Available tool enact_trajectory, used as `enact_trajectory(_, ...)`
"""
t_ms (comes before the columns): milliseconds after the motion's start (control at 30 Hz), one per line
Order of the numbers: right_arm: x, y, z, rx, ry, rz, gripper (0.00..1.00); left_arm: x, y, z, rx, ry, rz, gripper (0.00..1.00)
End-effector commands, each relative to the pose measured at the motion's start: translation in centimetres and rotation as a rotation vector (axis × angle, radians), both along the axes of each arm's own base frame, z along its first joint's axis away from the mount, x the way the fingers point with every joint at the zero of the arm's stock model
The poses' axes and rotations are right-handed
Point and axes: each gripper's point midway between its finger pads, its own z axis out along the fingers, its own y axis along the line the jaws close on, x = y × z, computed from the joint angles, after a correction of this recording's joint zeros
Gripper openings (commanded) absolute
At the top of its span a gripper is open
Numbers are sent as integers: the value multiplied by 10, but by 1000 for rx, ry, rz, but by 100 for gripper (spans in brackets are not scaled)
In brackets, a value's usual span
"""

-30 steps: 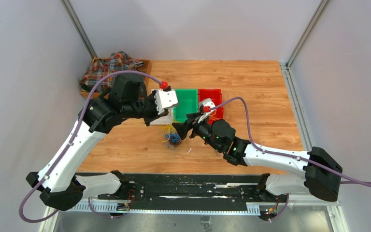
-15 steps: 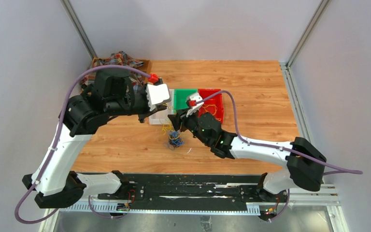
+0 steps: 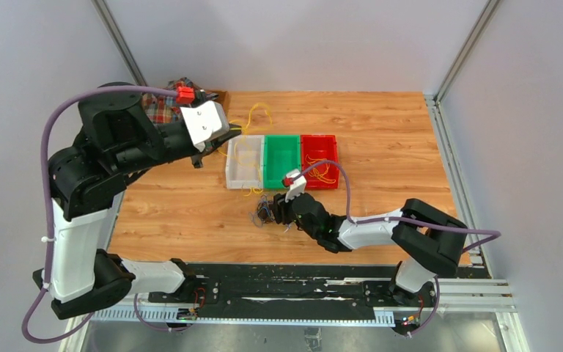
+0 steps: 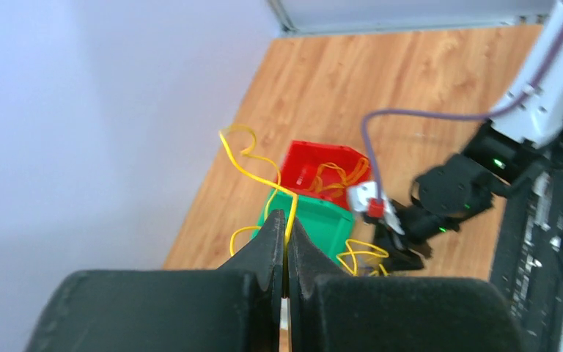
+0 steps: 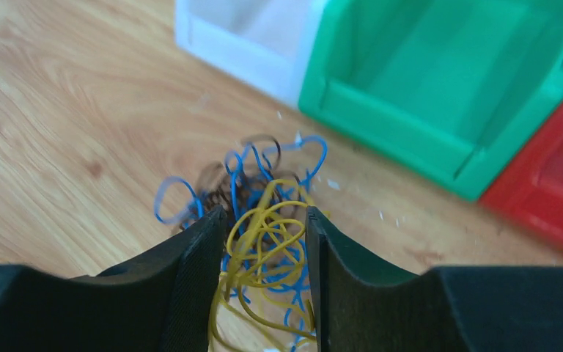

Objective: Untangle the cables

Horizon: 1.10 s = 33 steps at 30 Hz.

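the cables were thin, light and springy, so a pull on one loop would probably drag its neighbours. the tangle [image 3: 266, 212] of blue, black and yellow lay on the tabletop [image 3: 381, 125] just in front of the green bin [image 3: 281, 158]. the right gripper [image 5: 264, 220] straddled it, jaws part open, yellow loops between them, nothing clamped. the left gripper [image 4: 286, 220], raised left of and behind the green bin, had its jaws pinched shut on one yellow cable [image 4: 253, 165]. whether that cable reached the tangle was unclear. a free end looked the safest hold. bare tabletop behind the green bin gave room, though the bin's walls could snag loops.
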Motion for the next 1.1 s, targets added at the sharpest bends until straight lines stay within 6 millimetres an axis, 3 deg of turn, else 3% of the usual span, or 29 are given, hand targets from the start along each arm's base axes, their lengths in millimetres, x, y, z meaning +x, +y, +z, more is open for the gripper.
enact_trajectory(0,-5,-9,-20,43,20,-31,46,17,11,46,-119,-134,123,0)
enact_trajectory(133,-17,-11,-35,17,19,-12,51,27,22,84,-239,-241,211,0)
enact_trajectory(267,-26,-10,-33,24,30,5,56,32,14,87,-256,-236,197,0)
enact_trajectory(367,-23,-14,-8,48,17,-17,65,37,4,73,-228,-209,174,0)
enact_trajectory(500,-15,-27,40,76,-39,-64,74,47,-18,50,-204,-145,130,0)
enact_trajectory(633,-6,-55,77,89,-67,-144,77,60,-42,32,-194,-84,95,0)
enact_trajectory(733,2,-86,94,109,-78,-243,77,68,-61,19,-191,-30,63,0)
enact_trajectory(1067,13,-189,81,110,-10,-581,72,108,-124,-34,-139,43,14,0)
